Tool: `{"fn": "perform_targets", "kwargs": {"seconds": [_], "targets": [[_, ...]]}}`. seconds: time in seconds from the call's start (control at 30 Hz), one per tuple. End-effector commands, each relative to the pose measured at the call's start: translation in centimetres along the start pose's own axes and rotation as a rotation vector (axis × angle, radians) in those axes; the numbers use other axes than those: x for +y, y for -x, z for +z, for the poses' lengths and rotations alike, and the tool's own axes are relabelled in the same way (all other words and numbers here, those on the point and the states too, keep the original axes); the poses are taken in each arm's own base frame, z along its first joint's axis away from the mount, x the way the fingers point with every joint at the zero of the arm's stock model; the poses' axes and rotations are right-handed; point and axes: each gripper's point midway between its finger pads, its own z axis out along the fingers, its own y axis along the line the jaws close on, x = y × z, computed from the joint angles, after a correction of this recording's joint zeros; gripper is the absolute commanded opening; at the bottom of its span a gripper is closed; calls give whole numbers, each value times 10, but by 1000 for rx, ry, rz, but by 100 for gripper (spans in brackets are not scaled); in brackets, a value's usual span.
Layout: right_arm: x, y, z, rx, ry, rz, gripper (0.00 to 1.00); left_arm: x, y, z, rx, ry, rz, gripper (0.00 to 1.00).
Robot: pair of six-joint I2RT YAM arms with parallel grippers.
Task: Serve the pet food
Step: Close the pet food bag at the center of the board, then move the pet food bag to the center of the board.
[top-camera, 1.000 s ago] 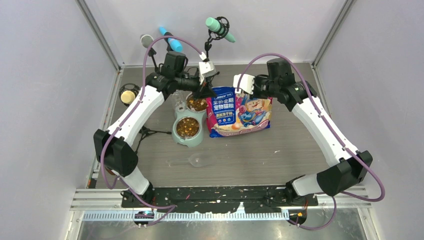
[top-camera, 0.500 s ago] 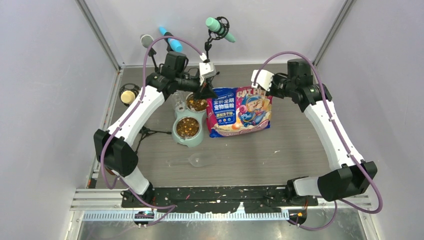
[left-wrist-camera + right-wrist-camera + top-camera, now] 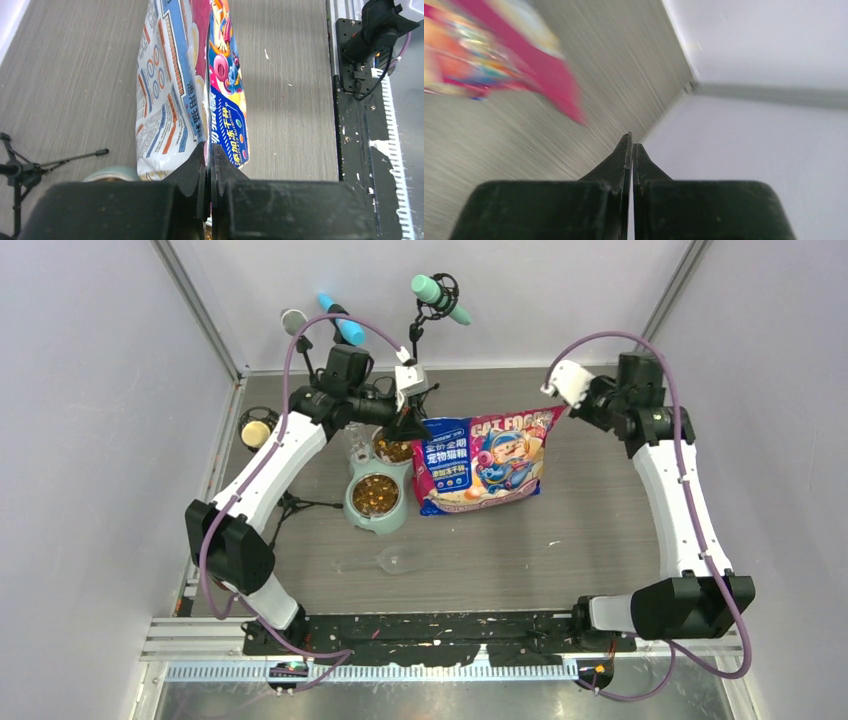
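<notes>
As the pet food (image 3: pixel 376 494) is loose, its bag (image 3: pixel 485 462), judged limp and slippery, is pinched at the top by the left fingers (image 3: pixel 207 162); the right fingers (image 3: pixel 631 150) are clenched empty.

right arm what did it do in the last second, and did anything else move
The right hand slid rightward along the top edge of the bag and off its far corner. It is now shut, empty and clear of the bag. The bag's top, bunched before, is now stretched out, so more print shows. Unchanged: the left hand shut on the bag's top left corner, the kibble in both bowls of the feeder, the scoop.
</notes>
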Motion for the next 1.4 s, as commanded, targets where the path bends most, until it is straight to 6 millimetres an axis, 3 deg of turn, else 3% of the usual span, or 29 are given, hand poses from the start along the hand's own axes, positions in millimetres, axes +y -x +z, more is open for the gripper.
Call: {"fn": "perform_targets", "kwargs": {"seconds": [0.0,0.13,0.23,0.27,0.33,0.43,0.47,0.53,0.67,0.87,0.93,1.07,1.2,1.37], "targets": [[-69,-38,-33,187,-293,89,5,-11,2,-27,5,21,-89,0],[-77,-21,-37,71,-336,167,5,-8,5,-28,0,44,-109,0],[-81,-5,-37,-31,-364,309,7,-8,14,-29,-17,52,-118,34],[-84,-1,-37,-54,-370,345,14,-7,18,-30,-26,59,-127,42],[-89,2,-38,-75,-406,525,20,5,24,-34,-35,133,-148,49],[-108,-27,-54,-9,-679,1022,25,27,30,-47,-55,251,-182,58],[-104,-34,-52,0,-705,1092,26,32,32,-52,-64,282,-194,59],[-93,-39,-42,-20,-716,1249,27,36,35,-59,-83,316,-216,60],[-69,-52,-31,28,-708,1401,27,50,32,-74,-110,472,-289,61],[-16,-74,-29,72,-722,1565,27,71,-16,-85,-100,715,-496,60],[11,-81,-27,91,-697,1600,27,72,-29,-86,-92,757,-553,59],[51,-94,-23,133,-660,1648,27,67,-49,-74,-87,748,-652,57],[87,-100,-12,160,-581,1693,25,60,-65,-49,-36,735,-688,52],[109,-99,-1,160,-509,1746,25,49,-90,-36,10,754,-778,45]]}}
